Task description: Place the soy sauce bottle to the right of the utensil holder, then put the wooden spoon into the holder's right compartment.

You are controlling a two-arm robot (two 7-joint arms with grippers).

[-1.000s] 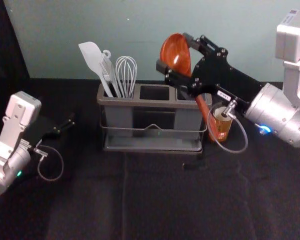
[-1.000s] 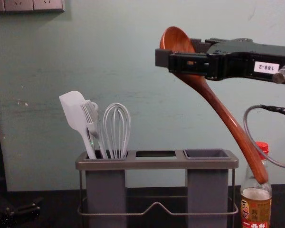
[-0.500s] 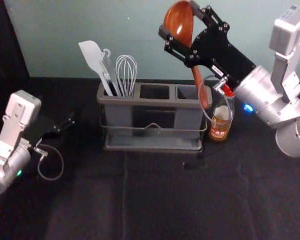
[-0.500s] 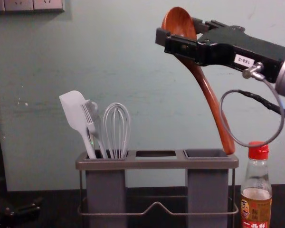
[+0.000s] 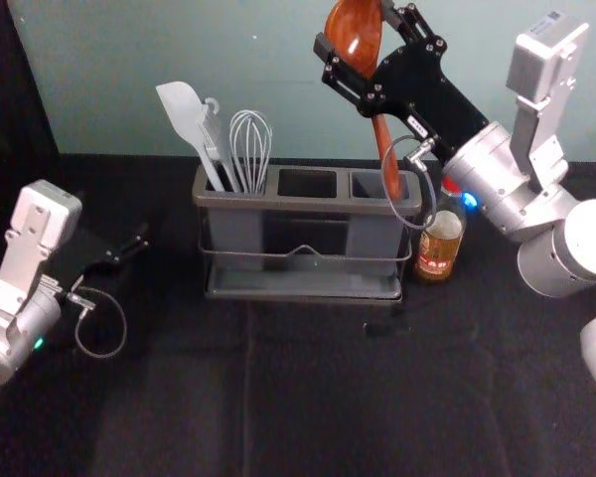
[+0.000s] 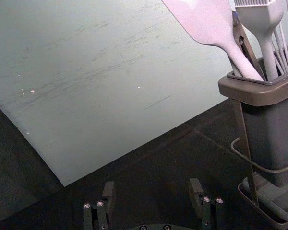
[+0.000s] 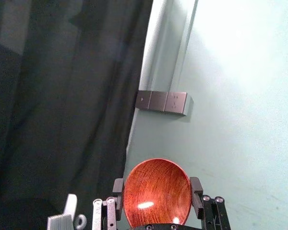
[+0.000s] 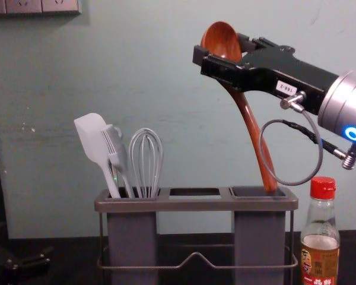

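Wooden spoon [image 8: 219, 37] is gripped by the right claw [image 8: 222, 48]; its slanted handle [image 8: 255, 133] could be snagged on the right cup [image 8: 259, 237] of the holder [image 8: 190, 205] if lowered crooked; the bottle [image 8: 320, 243] is set beside; the left claw [image 6: 152, 183] is spread.

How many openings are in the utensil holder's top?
3: the left opening, holding the spatula, brush and whisk; the middle opening, between the others; and the right opening, at the lower end of the wooden spoon.

Head: behind the jaws, high, facing forward-down
Chest: below right jaws, level, nearer holder [image 8: 196, 205]
Left wrist: close behind jaws, facing wall [image 6: 110, 96]
Right wrist: likewise, spoon [image 7: 156, 191] nearest
Head-chest overlap: holder, bottle [image 8: 319, 255]
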